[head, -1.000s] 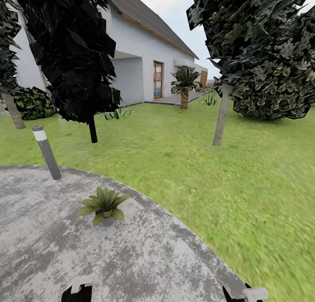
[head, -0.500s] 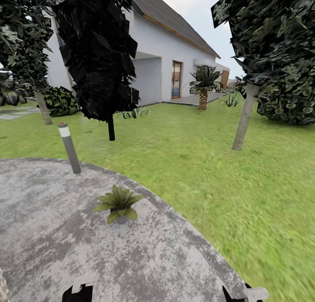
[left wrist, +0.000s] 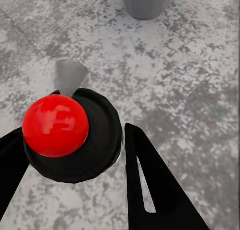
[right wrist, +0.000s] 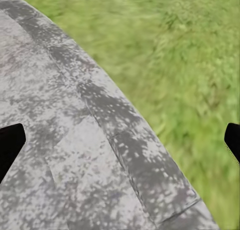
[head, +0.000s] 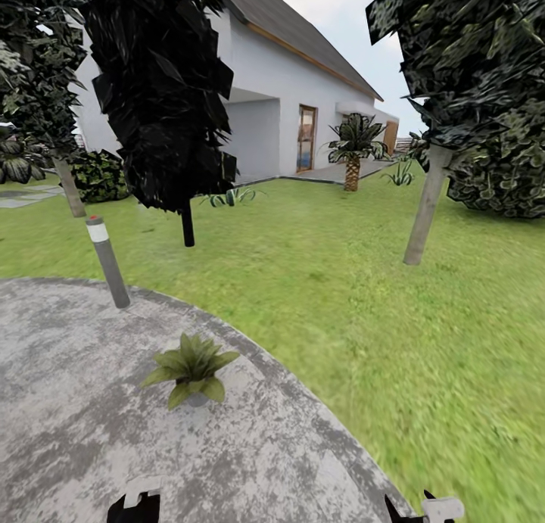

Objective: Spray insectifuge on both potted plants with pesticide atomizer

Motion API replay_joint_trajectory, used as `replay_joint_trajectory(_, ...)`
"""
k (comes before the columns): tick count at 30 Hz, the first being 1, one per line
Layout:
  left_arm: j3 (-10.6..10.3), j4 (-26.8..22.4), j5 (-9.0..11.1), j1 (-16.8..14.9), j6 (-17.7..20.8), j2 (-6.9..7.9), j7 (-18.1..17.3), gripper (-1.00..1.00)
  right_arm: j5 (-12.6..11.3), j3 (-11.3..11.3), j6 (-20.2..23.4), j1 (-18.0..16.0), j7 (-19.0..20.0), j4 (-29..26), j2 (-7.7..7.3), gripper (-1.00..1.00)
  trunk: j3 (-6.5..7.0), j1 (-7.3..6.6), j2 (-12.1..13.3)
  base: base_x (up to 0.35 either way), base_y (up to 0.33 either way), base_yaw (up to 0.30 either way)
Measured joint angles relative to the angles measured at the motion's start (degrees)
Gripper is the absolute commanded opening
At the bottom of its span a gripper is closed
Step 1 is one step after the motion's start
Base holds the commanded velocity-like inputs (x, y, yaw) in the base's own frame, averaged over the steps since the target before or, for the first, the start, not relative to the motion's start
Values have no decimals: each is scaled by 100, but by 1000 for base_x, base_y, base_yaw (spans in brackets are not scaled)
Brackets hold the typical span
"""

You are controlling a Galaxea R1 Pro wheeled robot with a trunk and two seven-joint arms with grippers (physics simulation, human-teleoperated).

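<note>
- One potted plant [head: 191, 365] sits on the paving [head: 68, 402], ahead of both grippers, nearer the left one.
- Left gripper [left wrist: 70, 180]: fingers spread, the pesticide atomizer [left wrist: 55, 125] between them.
- Right gripper [right wrist: 120, 140]: fingers wide apart over the paving's edge by the lawn [right wrist: 190, 55].

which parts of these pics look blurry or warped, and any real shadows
Head view: lawn smears toward the lower right, tree trunks and the bollard light lean as if wide-angle; the potted plant casts almost no shadow. Right wrist view: grass is soft, the paving sharper. Left wrist view: crisp.
</note>
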Motion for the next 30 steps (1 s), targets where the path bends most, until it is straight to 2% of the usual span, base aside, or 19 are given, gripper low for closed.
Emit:
replay_joint_trajectory(7,0,2,0,0,-9,-8,0,-100,8,0,0,0,0,8,0,100,0,3,0,100,-2,17)
replay_joint_trajectory(13,-1,-3,-8,1,-9,-2,-2,-100,8,0,1,-2,1,12,1,100,0,3,0,2,0,241)
replay_joint_trajectory(17,-63,-21,-30,-1,-9,5,-40,-100,8,0,1,-2,1,17,1,100,0,3,0,0,0,276)
replay_joint_trajectory(19,-187,-28,-75,-34,-4,3,-104,-100,8,-1,1,-2,1,13,1,100,1,3,0,0,0,277)
replay_joint_trajectory(21,-436,-36,-124,-56,2,21,-302,-100,8,-2,1,-2,-1,8,1,100,3,3,0,0,0,184)
replay_joint_trajectory(23,-662,-113,-172,-77,20,57,-659,-100,2,-5,1,-1,-2,-7,0,100,4,3,0,0,0,62)
replay_joint_trajectory(25,-783,-386,-202,-87,54,97,-1322,-100,10,-8,1,-2,9,-100,-32,100,5,3,0,0,0,13)
replay_joint_trajectory(26,-925,-980,-662,-84,144,259,-2627,-100,425,186,152,-9,28,-737,-91,100,5,3,1,0,0,2)
replay_joint_trajectory(27,-900,-1342,-878,-88,249,345,-3426,-100,908,349,469,-37,29,-1114,-114,100,6,2,0,0,0,0)
replay_joint_trajectory(28,-924,-1678,-1299,-89,339,438,-4515,-100,1921,561,1392,-208,68,-1613,-121,100,5,3,0,0,0,0)
replay_joint_trajectory(29,-928,-1920,-1631,-90,416,483,-5096,-100,2799,591,2039,-368,352,-2071,-90,100,6,2,0,0,0,0)
replay_joint_trajectory(30,-925,-2034,-1821,-89,497,493,-5279,-100,3105,600,2247,-406,621,-2255,-79,100,5,3,0,0,0,0)
